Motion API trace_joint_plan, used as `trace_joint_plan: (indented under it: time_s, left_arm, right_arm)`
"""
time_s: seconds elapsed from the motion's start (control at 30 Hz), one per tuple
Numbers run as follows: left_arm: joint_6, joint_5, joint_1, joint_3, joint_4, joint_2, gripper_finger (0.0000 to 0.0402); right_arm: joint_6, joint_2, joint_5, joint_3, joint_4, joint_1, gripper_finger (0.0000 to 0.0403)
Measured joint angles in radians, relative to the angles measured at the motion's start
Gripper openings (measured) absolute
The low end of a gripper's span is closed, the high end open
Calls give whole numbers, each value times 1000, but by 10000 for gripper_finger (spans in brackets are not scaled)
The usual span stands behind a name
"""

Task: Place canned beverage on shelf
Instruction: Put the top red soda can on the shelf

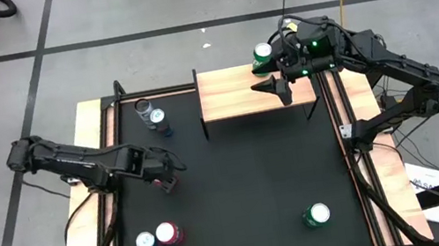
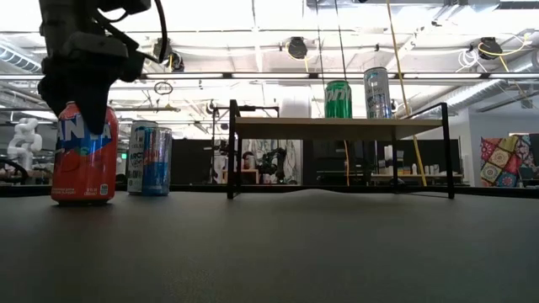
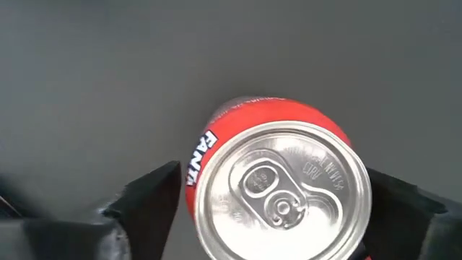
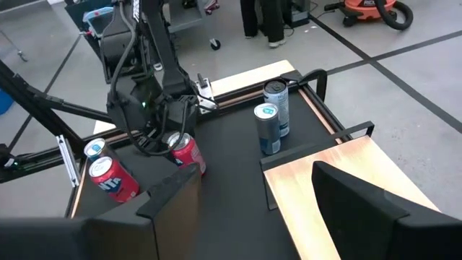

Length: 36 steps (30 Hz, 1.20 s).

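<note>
A red Fanta can [image 2: 83, 158] stands upright on the black table at mid-left and also shows in the high view [image 1: 161, 185]. My left gripper [image 3: 278, 184] is open over it, pointing down, with one finger on each side of the can's upper part. The shelf [image 1: 233, 94] stands at the far right with a green can [image 1: 262, 53] on its plank. In the low view a silver can [image 2: 377, 93] stands beside the green one. My right gripper [image 1: 279, 88] is open and empty high above the shelf's plank [image 4: 289, 202]. My left gripper comes at the red can from above, its fingers on either side of the can's top rim [image 3: 198, 180]. A narrow dark gap shows at one finger [image 3: 155, 195]. I cannot tell whether the other finger [image 3: 397, 202] touches the can. The can stands on the table.
Two blue-and-silver cans [image 1: 153, 114] stand at the far left near the shelf's left legs. A white-topped can [image 1: 145, 241] and a red can [image 1: 167, 233] stand at the near left. A green can [image 1: 316, 214] stands at the near right. The table's middle is bare black mat.
</note>
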Motion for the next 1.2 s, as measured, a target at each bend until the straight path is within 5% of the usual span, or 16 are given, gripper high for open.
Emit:
trace_joint_plan:
  time_s: [0.2, 0.67, 0.93, 1.2]
  left_arm:
    - [-7, 32, 12, 12, -8, 6, 273]
    - [170, 25, 114, 298, -118, 5, 282]
    - [440, -71, 144, 482, 25, 4, 284]
    - [573, -75, 193, 504, 209, 5, 285]
  right_arm:
    - [-4, 0, 0, 0, -1, 0, 254]
    - [-18, 23, -2, 0, -44, 7, 254]
    - [7, 99, -62, 0, 47, 62, 257]
    - [-27, 246, -153, 0, 176, 128, 308]
